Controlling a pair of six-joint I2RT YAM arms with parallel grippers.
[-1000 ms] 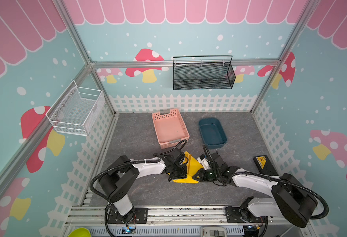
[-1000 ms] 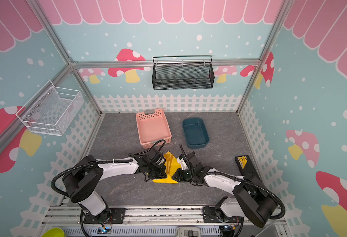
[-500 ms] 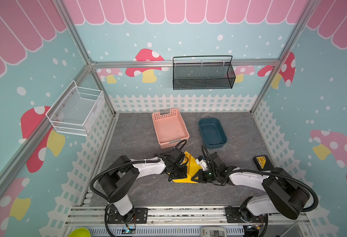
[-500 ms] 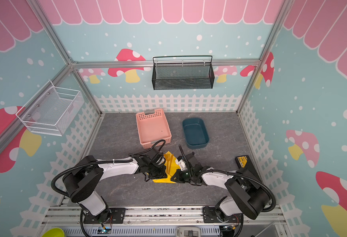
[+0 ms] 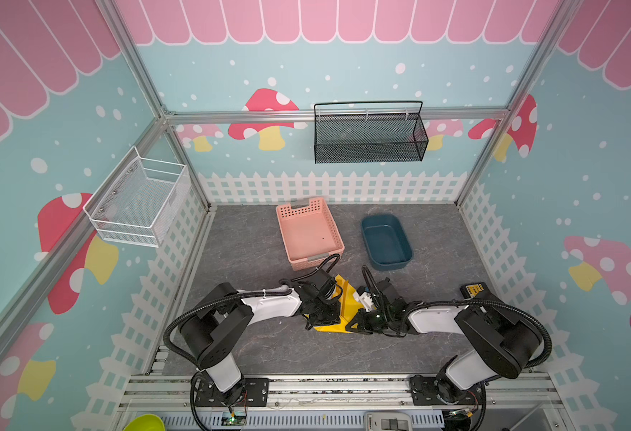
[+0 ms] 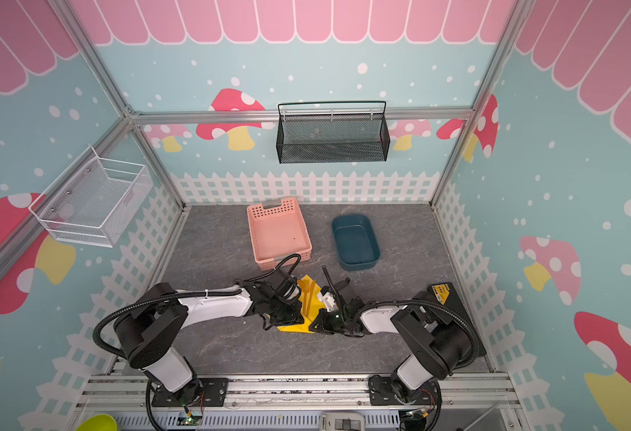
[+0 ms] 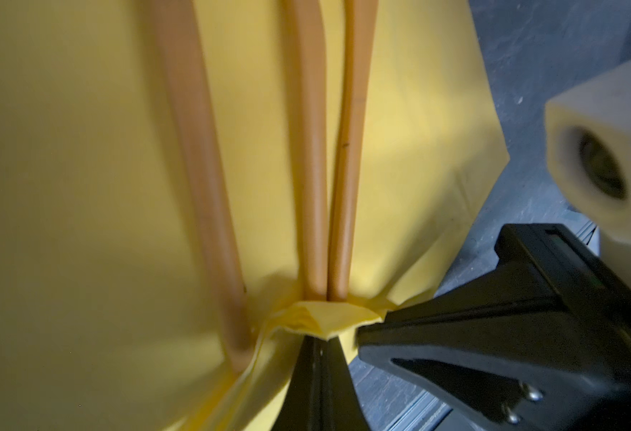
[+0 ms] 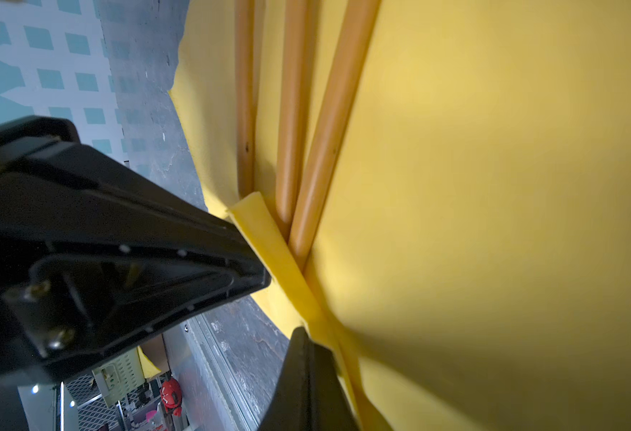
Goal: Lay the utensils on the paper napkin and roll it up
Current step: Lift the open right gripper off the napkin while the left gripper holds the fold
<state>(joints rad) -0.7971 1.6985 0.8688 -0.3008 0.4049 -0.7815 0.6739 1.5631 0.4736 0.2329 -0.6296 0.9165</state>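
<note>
I've got left gripper (image 7: 323, 341) and right gripper (image 8: 306, 332) pinching the paper napkin (image 7: 64, 186) edge. Rolling step: next, curl it evenly over the utensils (image 7: 306, 168).

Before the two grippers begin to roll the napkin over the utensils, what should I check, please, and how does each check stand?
1. Utensils on the paper napkin: ok, three handles lie side by side on it.
2. Left gripper shut on the napkin's edge: ok.
3. Right gripper shut on the same edge: ok.
4. Folded edge meets the handle ends: ok.
5. Gap between the two grippers: cannot tell, they are very close.
6. Utensil heads inside the napkin: cannot tell, partly hidden.
</note>
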